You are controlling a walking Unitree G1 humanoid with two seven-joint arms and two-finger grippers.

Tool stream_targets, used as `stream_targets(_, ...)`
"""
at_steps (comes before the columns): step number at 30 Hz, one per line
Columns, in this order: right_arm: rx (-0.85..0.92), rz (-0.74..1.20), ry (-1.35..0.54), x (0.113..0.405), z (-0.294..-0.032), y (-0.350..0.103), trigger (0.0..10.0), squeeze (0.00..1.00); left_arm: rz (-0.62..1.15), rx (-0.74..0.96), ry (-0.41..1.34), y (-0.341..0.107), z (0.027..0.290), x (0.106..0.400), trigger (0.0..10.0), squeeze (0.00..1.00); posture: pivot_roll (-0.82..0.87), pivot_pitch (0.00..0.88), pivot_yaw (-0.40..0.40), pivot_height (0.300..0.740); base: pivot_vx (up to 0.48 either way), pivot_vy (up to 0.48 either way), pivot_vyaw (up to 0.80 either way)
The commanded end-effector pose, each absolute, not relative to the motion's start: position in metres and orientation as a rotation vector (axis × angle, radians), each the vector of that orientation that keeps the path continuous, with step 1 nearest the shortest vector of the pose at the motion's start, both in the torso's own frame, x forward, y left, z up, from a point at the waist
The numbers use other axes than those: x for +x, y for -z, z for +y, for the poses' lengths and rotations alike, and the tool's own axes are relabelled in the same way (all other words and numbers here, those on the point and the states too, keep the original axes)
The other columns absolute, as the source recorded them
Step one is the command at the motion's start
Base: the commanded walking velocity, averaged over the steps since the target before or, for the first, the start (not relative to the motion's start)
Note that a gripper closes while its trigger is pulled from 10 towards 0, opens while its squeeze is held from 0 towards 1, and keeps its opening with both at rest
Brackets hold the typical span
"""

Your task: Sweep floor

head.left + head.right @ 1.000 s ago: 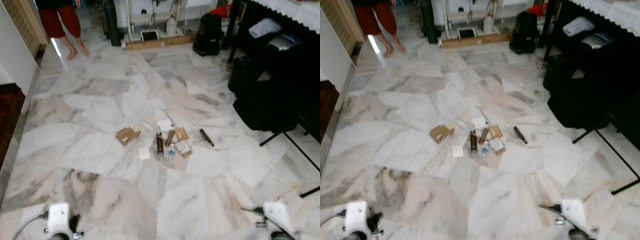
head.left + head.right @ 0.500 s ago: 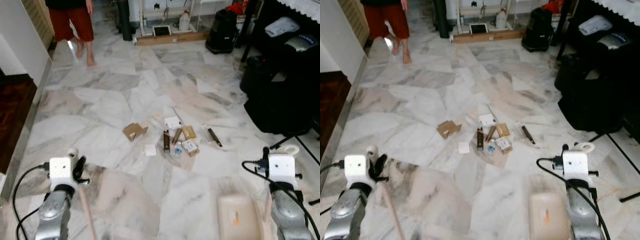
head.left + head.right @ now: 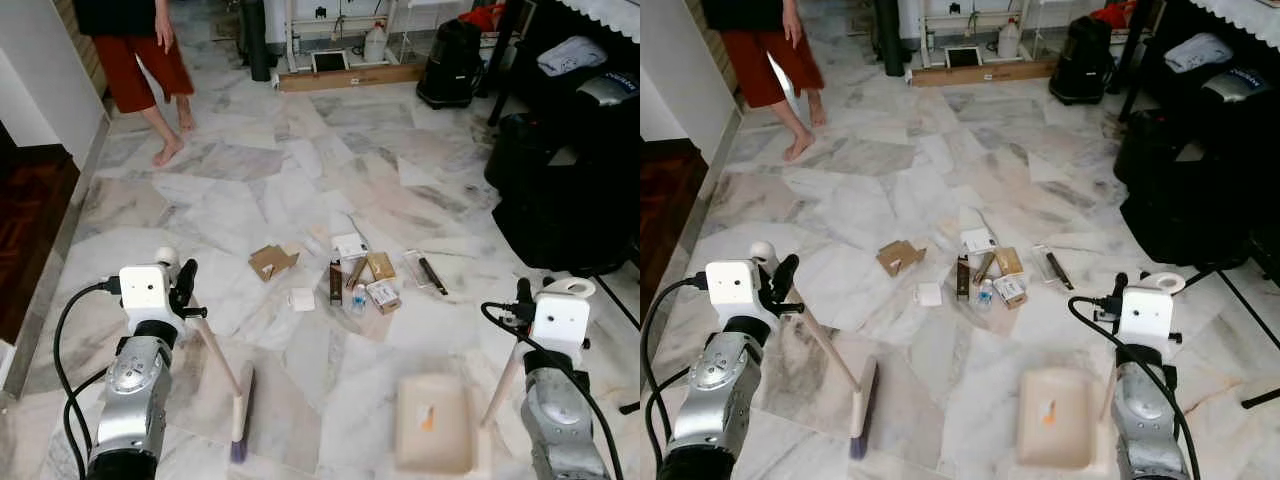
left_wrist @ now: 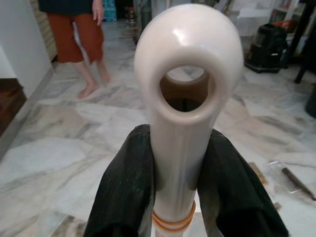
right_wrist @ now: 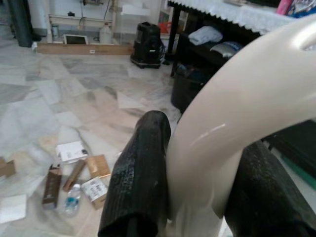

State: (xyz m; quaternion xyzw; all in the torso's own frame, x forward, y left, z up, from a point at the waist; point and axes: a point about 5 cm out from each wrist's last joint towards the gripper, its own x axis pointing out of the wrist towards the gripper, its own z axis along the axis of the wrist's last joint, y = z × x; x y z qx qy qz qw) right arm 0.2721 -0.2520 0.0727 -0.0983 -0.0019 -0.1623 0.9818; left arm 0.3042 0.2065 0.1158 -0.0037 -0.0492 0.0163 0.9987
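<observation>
**Broom and dustpan held before the litter**

The left gripper clamps the cream broom, its head on the marble floor. Ahead lies a litter pile, seemingly boxes and a small bottle. The right gripper grasps the dustpan handle, its pan on the floor.

Person: standing at the far left, upper body being cut off by the frame's top edge.
Litter pile: small boxes, papers and a bottle lying mid-floor; labels too small to read.
Broom handle: lower length running out of frame between the left gripper's fingers; bristle detail blurring in the eye views.
Dustpan handle: upper end being cropped at the frame's edge.
Dark bags: contents indistinct in shadow.
</observation>
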Motion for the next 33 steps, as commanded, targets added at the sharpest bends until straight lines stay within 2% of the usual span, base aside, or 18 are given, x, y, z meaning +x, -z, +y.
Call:
stream_targets(1,-0.18,-0.027,0.337,0.272,-0.251,-0.076,10.0,0.0,-0.136,-0.015,-0.019,-0.128,0.2,0.311,10.0,0.0,-0.05,0.061,0.007,0.74,0.0,0.0,0.0)
stream_targets(11,-0.126,0.029,0.335,0.272,-0.241,-0.055,10.0,0.0,-0.124,-0.047,0.017,-0.124,0.189,0.32,10.0,0.0,-0.05,0.04,0.019,0.74,0.0,0.0,0.0)
stream_targets(18,-0.077,-0.003,0.343,0.275,-0.236,-0.057,10.0,0.0,-0.099,-0.029,0.037,-0.112,0.185,0.316,10.0,0.0,-0.06,0.025,0.018,0.74,0.0,0.0,0.0)
stream_targets(33,-0.065,-0.009,0.311,0.28,-0.229,-0.057,10.0,0.0,-0.113,-0.026,0.044,-0.113,0.185,0.318,10.0,0.0,-0.05,0.059,0.009,0.74,0.0,0.0,0.0)
